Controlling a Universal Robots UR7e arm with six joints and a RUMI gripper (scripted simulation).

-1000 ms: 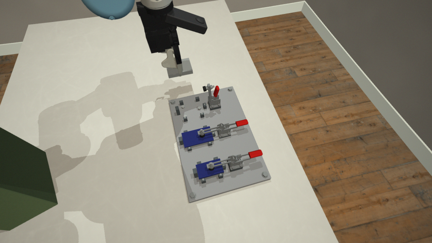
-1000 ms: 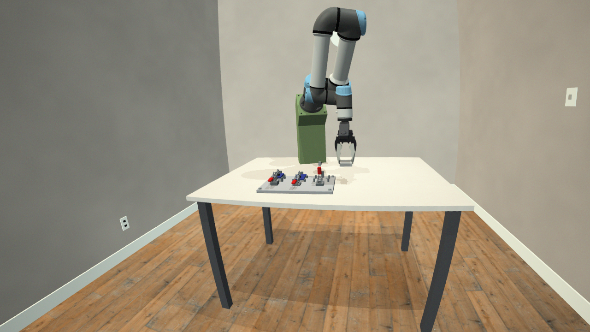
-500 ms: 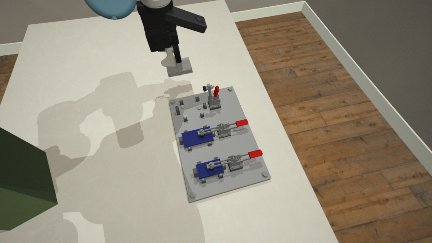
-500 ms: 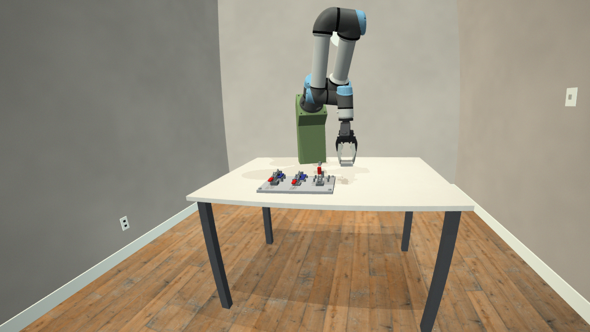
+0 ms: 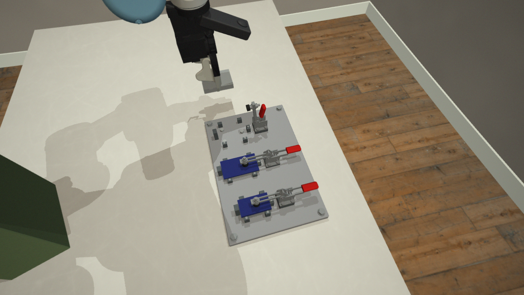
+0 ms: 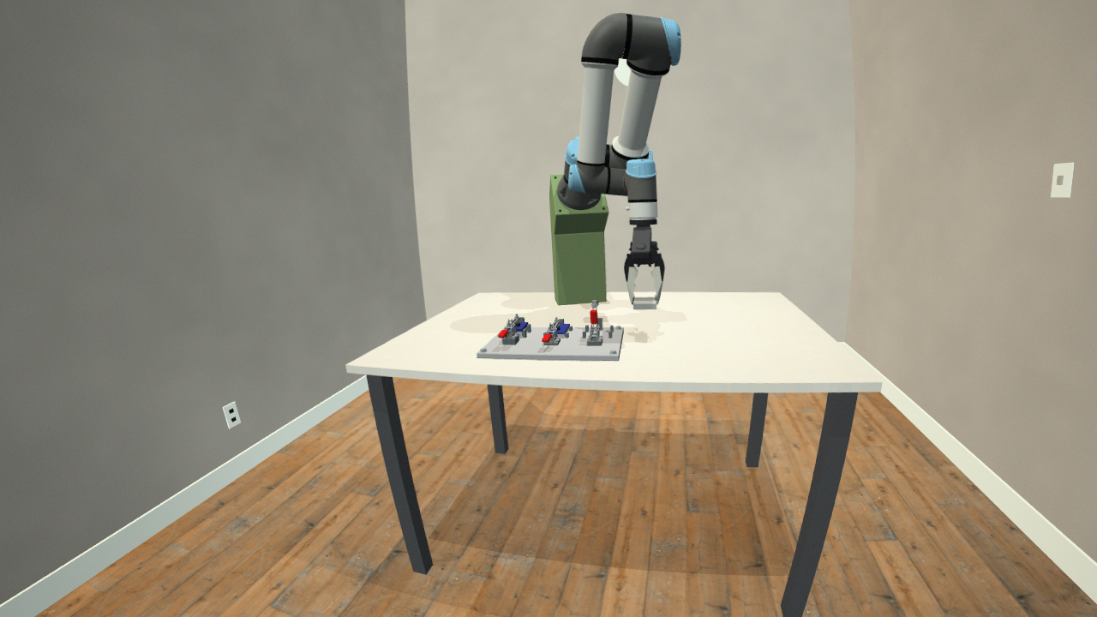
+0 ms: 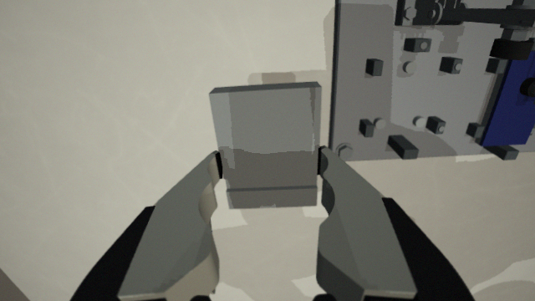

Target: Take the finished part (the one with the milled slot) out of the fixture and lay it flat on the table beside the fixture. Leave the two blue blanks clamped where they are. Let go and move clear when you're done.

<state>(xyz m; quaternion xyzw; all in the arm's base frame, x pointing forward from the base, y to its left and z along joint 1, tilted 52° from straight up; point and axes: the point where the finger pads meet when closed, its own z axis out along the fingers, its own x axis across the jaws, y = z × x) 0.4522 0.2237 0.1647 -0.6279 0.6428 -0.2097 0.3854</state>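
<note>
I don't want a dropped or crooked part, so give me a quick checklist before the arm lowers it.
- Part held in the gripper: ok
- Part off the fixture: ok
- Part over the table, beside the fixture: ok
- Both blue blanks clamped: ok
- Part resting on the table: not ok, still to lower
- Milled slot: cannot tell

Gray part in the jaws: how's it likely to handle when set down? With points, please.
The gray part (image 5: 226, 78) (image 6: 644, 304) (image 7: 269, 121) is probably rigid: it shows no sag between the jaws. Its broad, flat plate shape suggests it won't roll once down. Most of it extends to one side of the jaws, so it may pivot if an edge touches first.
</note>
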